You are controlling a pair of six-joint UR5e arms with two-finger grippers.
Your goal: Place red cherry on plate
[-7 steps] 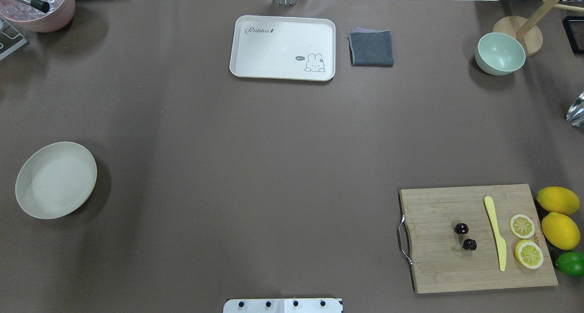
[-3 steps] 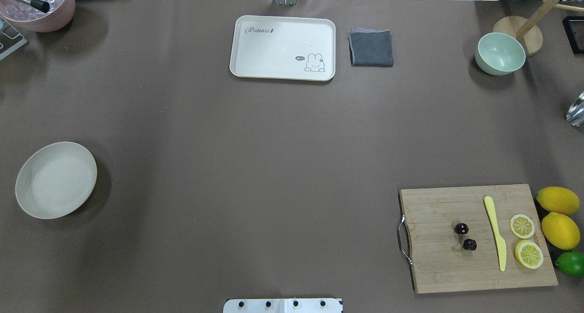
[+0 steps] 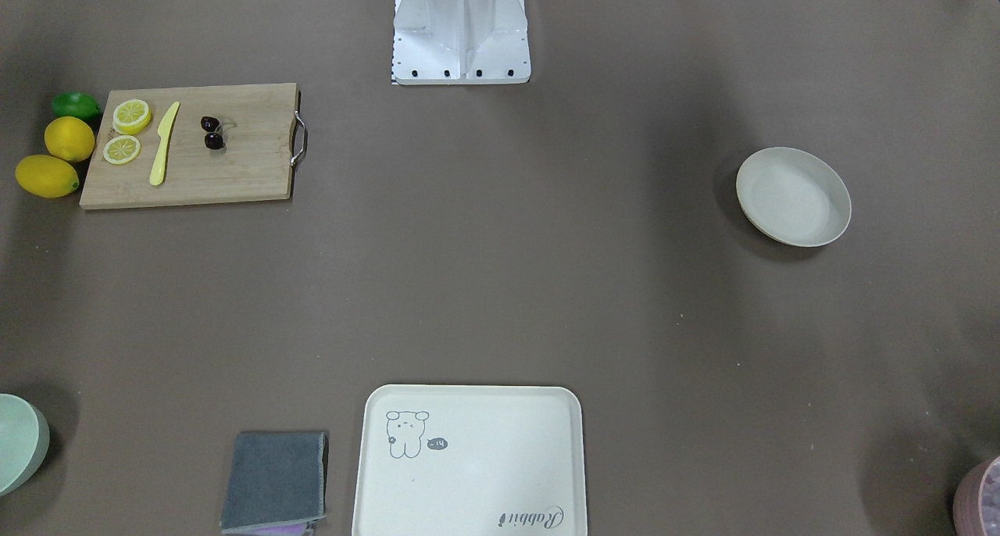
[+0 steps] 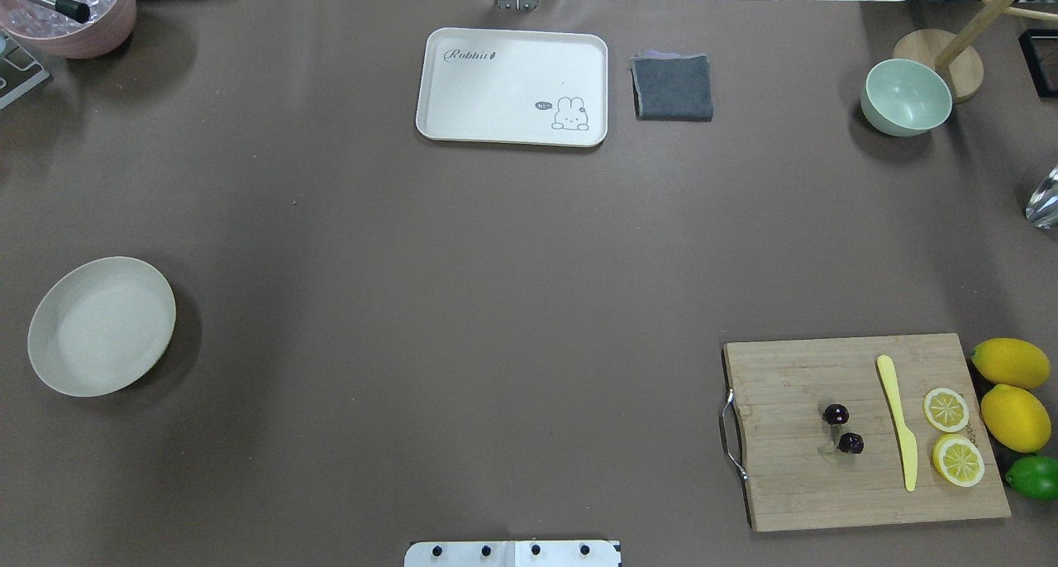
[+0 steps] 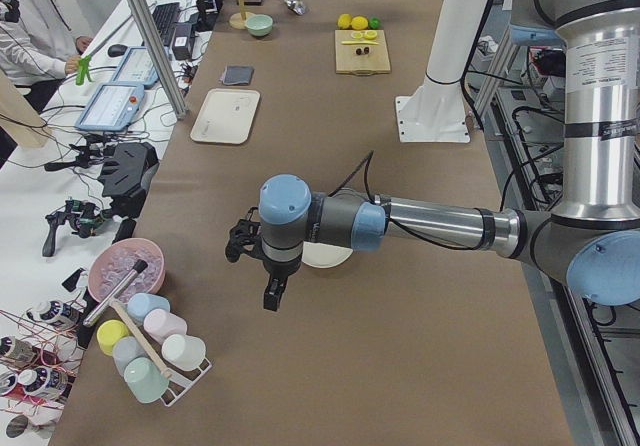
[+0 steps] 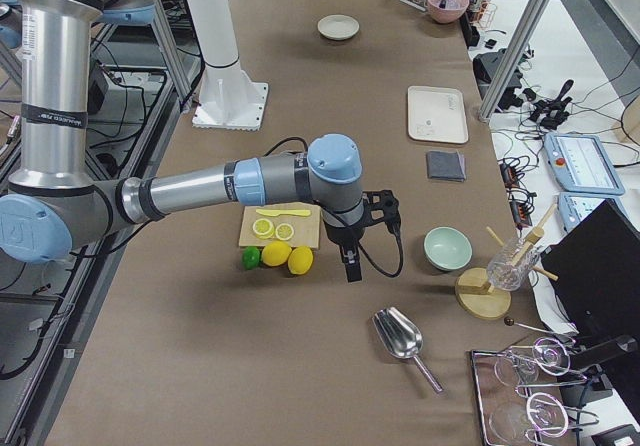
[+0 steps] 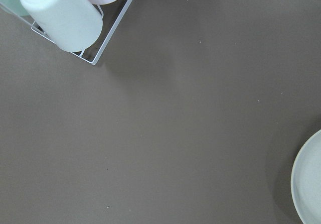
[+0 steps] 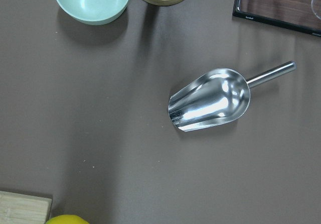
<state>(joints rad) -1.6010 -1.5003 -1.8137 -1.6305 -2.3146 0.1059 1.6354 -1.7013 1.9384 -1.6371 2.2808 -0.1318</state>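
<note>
Overhead exterior: glossy dark-maroon red cherry pair [image 4: 850, 443] on bamboo cutting board [image 4: 793, 484], round cream plate [image 4: 101, 326] well apart; right gripper [image 6: 351, 266], finger spread untellable, should descend squarely and pinch gently.

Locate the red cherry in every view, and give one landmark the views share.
Front-facing: upper left, the red cherry on the cutting board, right of the knife.
Overhead: lower right, left of the knife.
Exterior left: dark specks on the far cutting board.
Exterior right: hidden behind the right arm.
Left wrist: not in it.
Right wrist: not in it.
Shared landmark: the cutting board.
</note>
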